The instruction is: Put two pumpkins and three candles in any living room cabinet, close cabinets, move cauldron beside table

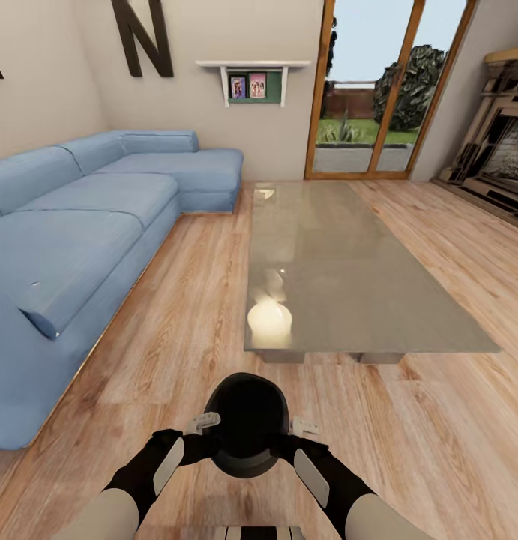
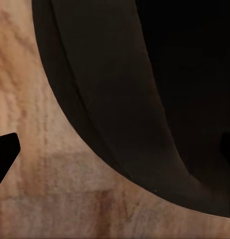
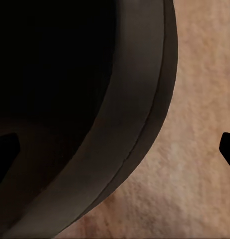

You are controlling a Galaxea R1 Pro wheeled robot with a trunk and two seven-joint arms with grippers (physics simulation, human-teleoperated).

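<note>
The matte-black cauldron point(image 1: 247, 433) sits low between my two arms, just short of the near end of the long glass-topped table point(image 1: 363, 262). My left gripper point(image 1: 204, 422) is at the cauldron's left rim and my right gripper point(image 1: 304, 428) at its right rim. In the left wrist view the gripper point(image 2: 115, 149) has its fingers spread wide, one on each side of the cauldron wall point(image 2: 124, 114). The right gripper point(image 3: 115, 149) straddles the wall point(image 3: 119, 129) the same way. I cannot tell whether the fingers touch the wall. Wood floor shows below.
A big blue corner sofa point(image 1: 79, 240) runs along the left, with a floor aisle between it and the table. Wood-framed glass doors point(image 1: 378, 90) stand at the back. A fireplace unit point(image 1: 498, 150) is at the far right, and a wall shelf point(image 1: 255, 82) hangs behind.
</note>
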